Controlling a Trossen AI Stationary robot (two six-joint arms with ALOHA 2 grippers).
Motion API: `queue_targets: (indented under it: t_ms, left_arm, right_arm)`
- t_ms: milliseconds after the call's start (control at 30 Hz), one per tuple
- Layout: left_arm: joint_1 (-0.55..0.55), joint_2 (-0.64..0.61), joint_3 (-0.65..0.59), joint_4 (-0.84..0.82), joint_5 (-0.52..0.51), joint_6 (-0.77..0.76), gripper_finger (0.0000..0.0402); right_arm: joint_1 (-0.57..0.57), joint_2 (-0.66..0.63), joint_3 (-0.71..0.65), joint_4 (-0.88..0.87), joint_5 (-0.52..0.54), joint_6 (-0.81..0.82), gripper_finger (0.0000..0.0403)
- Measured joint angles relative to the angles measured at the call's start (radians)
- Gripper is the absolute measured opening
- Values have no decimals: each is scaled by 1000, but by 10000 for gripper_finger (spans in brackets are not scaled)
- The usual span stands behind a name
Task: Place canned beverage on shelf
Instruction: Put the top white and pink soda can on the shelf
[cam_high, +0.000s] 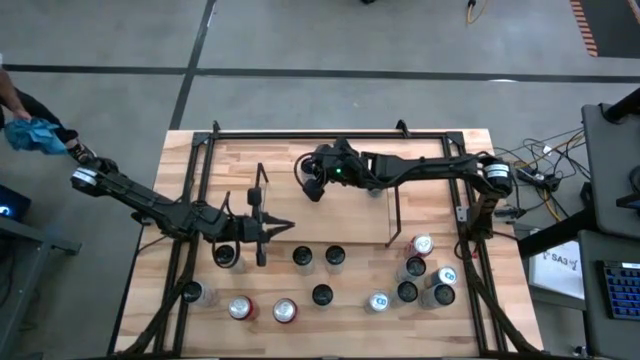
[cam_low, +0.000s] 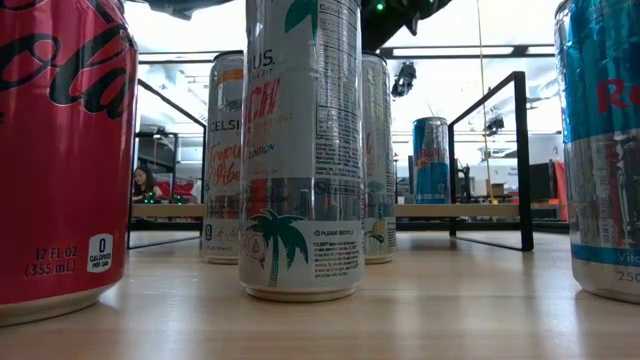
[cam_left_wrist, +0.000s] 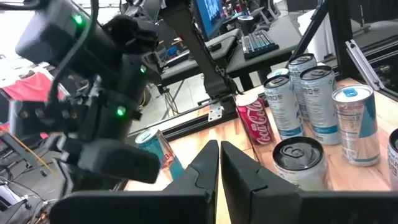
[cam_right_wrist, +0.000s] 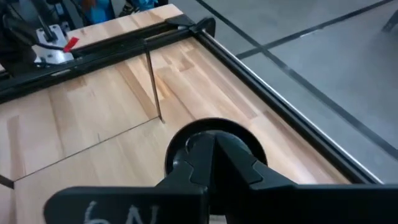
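On the wooden bench (cam_high: 330, 310) the shelf (cam_high: 395, 215), a low rack with thin black wire end frames, sits across the middle, and in the low view one blue-and-silver can (cam_low: 431, 160) stands on its light wood base. The left tool (cam_high: 283, 227) hovers well above the bench near the shelf's left end frame, its fingers (cam_left_wrist: 205, 171) pressed together and holding nothing. The right tool (cam_high: 311, 188) hangs over the far side of the bench behind the shelf, its fingers (cam_right_wrist: 214, 158) likewise pinched shut and empty, with a dark-topped can right beneath its fingertips. The rest of the cans stand on the near part of the bench: a red cola can (cam_high: 285, 311), a second red one (cam_high: 240, 308), several dark-topped cans in a row (cam_high: 318, 257), and a cluster of slim silver and blue cans (cam_high: 425, 275) near the right side.
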Motion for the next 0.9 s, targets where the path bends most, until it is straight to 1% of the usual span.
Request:
queue_targets:
  t_ms: [367, 900]
  left_arm:
    - [0, 0, 0, 0, 0, 0, 0]
    - [0, -1, 0, 0, 0, 0, 0]
  right_arm:
    - [35, 5, 1, -31, 6, 26, 9]
    - [33, 6, 1, -14, -1, 26, 9]
